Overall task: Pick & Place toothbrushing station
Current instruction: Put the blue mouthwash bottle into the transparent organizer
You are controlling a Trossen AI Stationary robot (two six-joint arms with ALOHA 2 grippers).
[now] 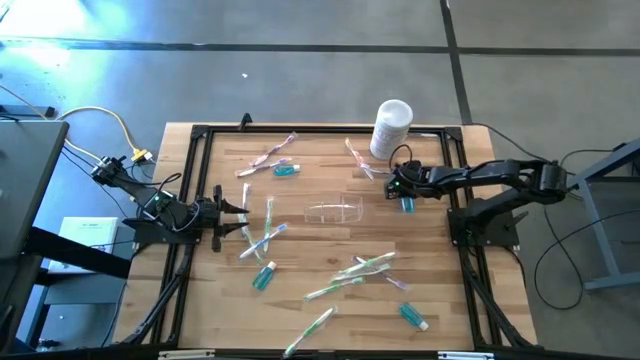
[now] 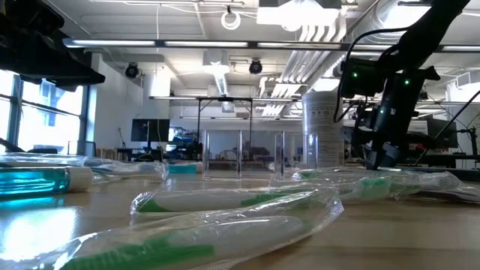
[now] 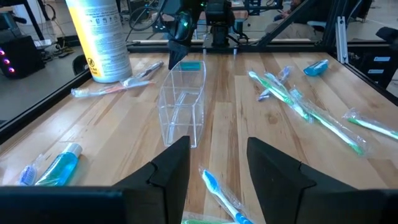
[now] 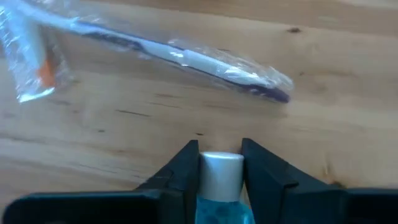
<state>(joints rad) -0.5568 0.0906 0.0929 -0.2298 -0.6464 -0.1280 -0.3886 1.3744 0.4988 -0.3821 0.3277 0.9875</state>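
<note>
A small teal tube with a white cap (image 1: 407, 204) lies at the table's right, and my right gripper (image 1: 400, 190) stands over it, shut on it. The clear plastic cup (image 1: 333, 210) stands upright mid-table. Wrapped toothbrushes lie scattered flat: pink (image 1: 268, 158), white-blue (image 1: 262, 235), pale green (image 1: 365, 265). More teal tubes (image 1: 263, 277) lie about. My left gripper (image 1: 240, 210) waits open at the table's left, holding nothing; a white-blue toothbrush (image 3: 217, 190) lies just beyond its fingers. My right gripper pinches the tube's white cap (image 4: 221, 168) between its two fingers, one on each side. The fingers slant steeply down from the table's right. The teal body runs back between them toward the wrist. The tube (image 3: 189, 65) lies on the wood.
A tall white canister (image 1: 391, 128) stands at the far edge, close behind my right gripper. A wrapped toothbrush (image 4: 186, 59) lies just beyond the held tube. A black frame (image 1: 200, 135) rims the table. Green toothbrushes (image 2: 225, 202) lie near the front.
</note>
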